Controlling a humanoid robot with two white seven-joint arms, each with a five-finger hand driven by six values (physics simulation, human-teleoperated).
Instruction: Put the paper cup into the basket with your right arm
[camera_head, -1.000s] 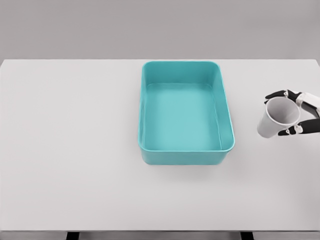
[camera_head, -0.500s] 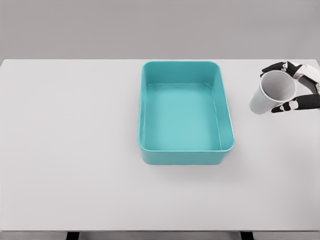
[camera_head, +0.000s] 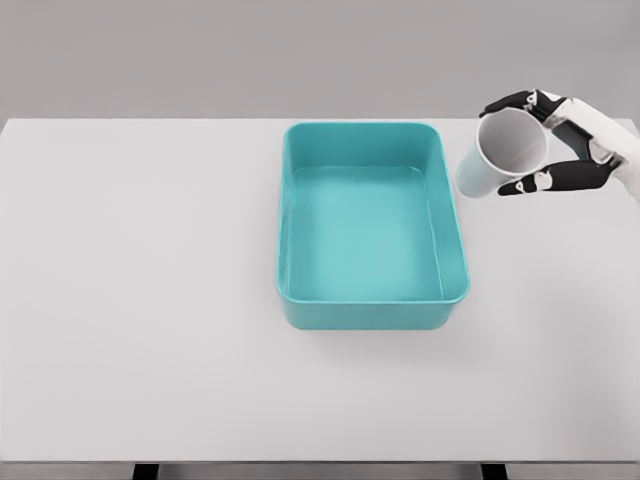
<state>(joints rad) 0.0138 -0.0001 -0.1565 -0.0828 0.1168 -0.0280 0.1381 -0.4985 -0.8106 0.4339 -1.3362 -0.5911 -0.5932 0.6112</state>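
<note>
A white paper cup (camera_head: 498, 156) hangs in the air, tilted with its open mouth toward the camera, just right of the basket's far right corner. My right hand (camera_head: 528, 142) is shut on it, black fingers wrapped over the rim from above and below, and its white arm enters from the right edge. The teal rectangular basket (camera_head: 372, 308) sits on the table's middle, with nothing inside. The left arm does not show.
The white table (camera_head: 140, 300) spreads wide to the left, right and front of the basket, with its front edge near the bottom of the picture. A grey wall stands behind.
My right hand has lifted the cup up and carried it left, from beside the basket's right wall to just off its far right corner.
</note>
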